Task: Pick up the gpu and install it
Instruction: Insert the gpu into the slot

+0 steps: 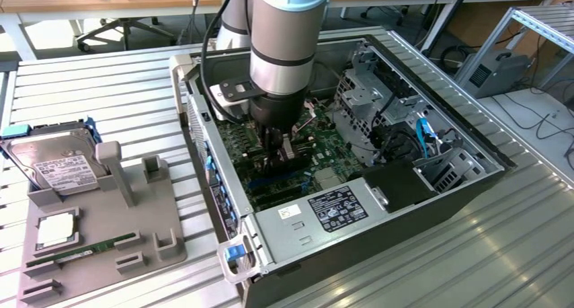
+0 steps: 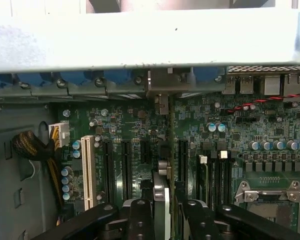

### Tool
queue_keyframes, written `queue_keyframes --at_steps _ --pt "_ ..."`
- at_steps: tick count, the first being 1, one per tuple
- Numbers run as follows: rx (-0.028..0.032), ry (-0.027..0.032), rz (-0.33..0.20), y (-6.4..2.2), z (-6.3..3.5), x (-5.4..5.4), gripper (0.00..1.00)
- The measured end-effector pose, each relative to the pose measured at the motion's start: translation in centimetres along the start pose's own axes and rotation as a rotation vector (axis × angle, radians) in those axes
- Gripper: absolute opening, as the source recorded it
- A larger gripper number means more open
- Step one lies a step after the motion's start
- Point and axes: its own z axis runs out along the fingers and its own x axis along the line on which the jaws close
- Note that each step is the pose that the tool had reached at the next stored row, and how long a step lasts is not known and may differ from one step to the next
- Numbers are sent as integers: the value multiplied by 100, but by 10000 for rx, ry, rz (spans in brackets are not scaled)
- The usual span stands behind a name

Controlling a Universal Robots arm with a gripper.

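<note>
A slatted metal table [image 1: 107, 99] stands before wooden desks [image 1: 54, 0] and an office chair [image 1: 121, 29].

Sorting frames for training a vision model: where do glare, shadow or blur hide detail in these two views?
Exterior view: light streaks glare off the ribbed metal table; the open grey computer case is dim inside. Wrist view: the pale case wall looks washed out and soft; the black gripper holding the slim dark gpu is blurred; the green motherboard is sharper.

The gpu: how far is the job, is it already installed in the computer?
Done: the gpu is off the grey holder and inside the open computer case. In hand: the pincer grips it edge-on above the motherboard slots. Left: seating it; whether it has entered a slot cannot be told.
</note>
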Motion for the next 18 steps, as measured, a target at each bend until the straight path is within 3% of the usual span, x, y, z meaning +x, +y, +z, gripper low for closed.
queue_keyframes --at_steps 2,6,18 --pt "1 13 2 0 0 -1 27" --pt "3 236 -2 0 0 -7 27" --pt "-1 225 -2 -9 39 -16 27"
